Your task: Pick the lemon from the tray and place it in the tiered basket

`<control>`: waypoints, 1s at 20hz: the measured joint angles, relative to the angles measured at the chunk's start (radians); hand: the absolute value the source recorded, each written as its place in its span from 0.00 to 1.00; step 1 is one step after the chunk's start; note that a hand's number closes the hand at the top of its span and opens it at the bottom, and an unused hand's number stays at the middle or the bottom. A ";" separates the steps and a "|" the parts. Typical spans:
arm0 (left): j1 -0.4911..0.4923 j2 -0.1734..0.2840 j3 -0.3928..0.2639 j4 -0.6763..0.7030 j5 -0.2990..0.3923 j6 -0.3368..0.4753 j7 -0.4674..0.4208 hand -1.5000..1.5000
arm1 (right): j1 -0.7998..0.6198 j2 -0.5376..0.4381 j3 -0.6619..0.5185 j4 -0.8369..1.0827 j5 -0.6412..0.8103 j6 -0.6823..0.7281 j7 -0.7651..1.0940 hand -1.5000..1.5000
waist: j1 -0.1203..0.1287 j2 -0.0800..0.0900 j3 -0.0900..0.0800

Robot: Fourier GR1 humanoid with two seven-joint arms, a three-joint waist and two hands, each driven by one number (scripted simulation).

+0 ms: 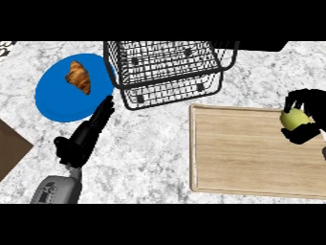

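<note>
Lemon: the lemon (293, 118) is yellow-green and sits inside the robot's right hand, over the far right end of the tray. I cannot tell if it is lifted or just touching the wood.

Right hand: the right hand (315, 117) is black and its fingers and thumb are curled round the lemon, so it is holding it. It comes in from the right edge of the view.

Tray: the tray (250, 153) is a flat wooden board with a raised rim. Nothing else lies on it.

Tiered basket: the tiered basket (169, 72) is made of black wire and stands at the back of the counter, up and to the left of the tray. No lemon is inside it.

Left hand: the left hand (84, 136) has straight fingers and holds nothing. Its fingertips point up at the edge of the blue plate. It looks like it is just resting.

Blue plate: the blue plate (56, 100) lies just left of the basket, with a croissant (79, 76) on it.

Done: the lemon is grabbed.

Left to do: I think the hand must lift the lemon, carry it left and back to the basket, and let it go inside. So the job looks about half done.
</note>
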 measured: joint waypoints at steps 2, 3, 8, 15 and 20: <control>-0.005 -0.011 -0.010 0.007 -0.009 0.006 -0.001 0.50 | -0.082 -0.048 0.005 0.089 0.017 0.030 -0.076 1.00 | 0.003 0.001 0.001; -0.007 -0.011 -0.011 0.002 -0.007 0.004 0.004 0.50 | -0.125 -0.061 -0.005 0.141 0.012 0.037 -0.118 1.00 | 0.003 0.000 0.001; 0.003 -0.003 0.004 0.009 -0.001 0.003 -0.008 0.50 | -0.295 -0.054 -0.095 0.285 -0.119 0.128 -0.276 1.00 | -0.014 -0.006 0.002; 0.015 0.009 0.024 -0.004 0.012 -0.001 0.005 0.50 | -0.536 -0.023 -0.167 0.378 -0.216 0.205 -0.339 1.00 | -0.036 -0.015 0.000; 0.016 0.003 0.025 0.000 0.007 0.005 0.008 0.50 | -0.701 0.033 -0.178 0.406 -0.242 0.253 -0.246 1.00 | -0.048 -0.019 0.000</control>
